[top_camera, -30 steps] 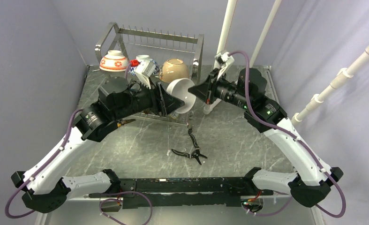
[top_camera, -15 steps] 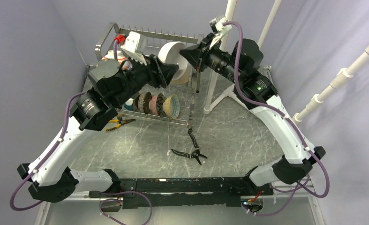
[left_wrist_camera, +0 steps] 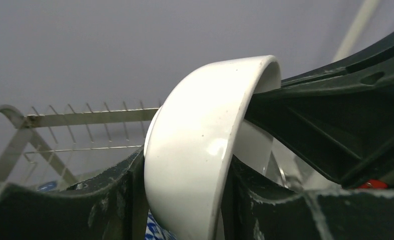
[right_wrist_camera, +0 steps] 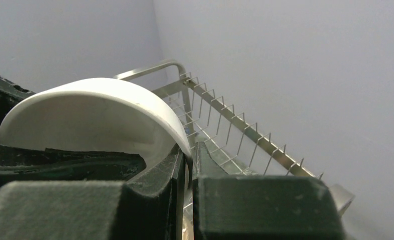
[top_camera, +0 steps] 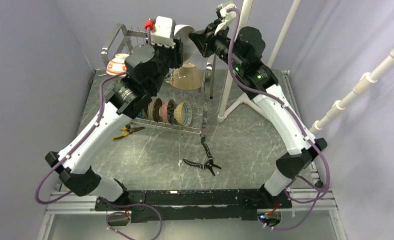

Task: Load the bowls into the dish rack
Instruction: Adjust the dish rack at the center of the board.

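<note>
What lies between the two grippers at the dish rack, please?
The plain white bowl, its rim pinched by the right gripper; both wrist views show it.

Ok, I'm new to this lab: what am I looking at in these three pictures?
Two robot arms stand at the near edge of a marble table. One picture looks down from above; the others come from cameras on each wrist. On the table stand a steel dish rack, holding patterned bowls, a tan bowl and a red-patterned bowl, plus black-handled pliers and yellow-handled pliers. The right gripper pinches the rim of a white bowl, high above the rack's top; the left gripper flanks that bowl; whether it grips is unclear.
</note>
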Robot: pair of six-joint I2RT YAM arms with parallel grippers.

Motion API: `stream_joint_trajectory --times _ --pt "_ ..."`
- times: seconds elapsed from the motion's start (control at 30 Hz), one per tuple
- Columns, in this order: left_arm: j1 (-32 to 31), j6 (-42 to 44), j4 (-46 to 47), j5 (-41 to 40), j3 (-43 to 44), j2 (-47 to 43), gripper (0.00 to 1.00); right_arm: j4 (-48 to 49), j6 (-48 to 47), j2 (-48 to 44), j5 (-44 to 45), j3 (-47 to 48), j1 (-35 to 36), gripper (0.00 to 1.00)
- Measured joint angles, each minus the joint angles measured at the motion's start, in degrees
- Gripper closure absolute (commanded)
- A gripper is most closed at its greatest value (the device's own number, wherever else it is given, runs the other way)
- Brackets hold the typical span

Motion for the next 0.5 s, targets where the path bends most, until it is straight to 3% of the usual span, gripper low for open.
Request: stream_joint_trajectory --times 0.1,0.17,0.27,0.37,0.5 --pt "1.07 2.60 0.76 -2.05 2.01 2.86 0.96 0.50 0.00 2.54 0.07 2.08 -0.81 1.00" --pt "2.03 3.76 1.14 -2.69 3.30 4.50 0.83 0.63 0.00 3.87 0.28 3.30 -1.11 1.00" --pt "3.21 5.22 0.96 -3.17 5.42 6.71 0.54 0.79 -0.20 5.62 1.51 4.68 -1.29 1.00" --pt "3.89 6.19 0.74 -2.97 5.84 7.58 0.39 0.74 -0.74 6.86 2.69 5.55 -1.36 1.00" --pt "3.96 7.61 -1.22 -1.27 5.84 7.72 0.31 0.59 -2.08 8.52 4.46 6.95 -1.33 1.00"
